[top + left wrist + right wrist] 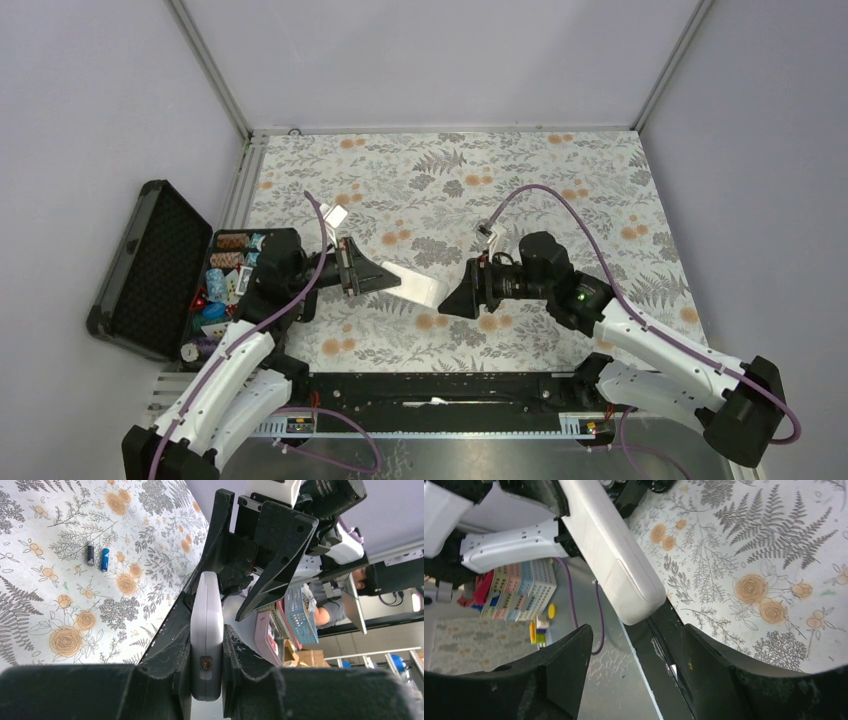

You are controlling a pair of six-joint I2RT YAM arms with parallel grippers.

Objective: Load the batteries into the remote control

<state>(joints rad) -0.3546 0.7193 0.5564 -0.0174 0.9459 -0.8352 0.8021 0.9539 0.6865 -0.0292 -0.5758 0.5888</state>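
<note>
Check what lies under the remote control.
Floral table cover shows around the remote control, gripped by the left end effector. Both batteries lie on the cover, off to one side. The patch straight beneath it is covered in the top view.

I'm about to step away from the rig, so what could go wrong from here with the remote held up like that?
1. Only the left gripper clamps the remote control, near one end; the right gripper stands open at its free end, so a bump there could twist it loose.
2. The batteries lie loose side by side on the table; a nudge while picking one could roll them away.
</note>
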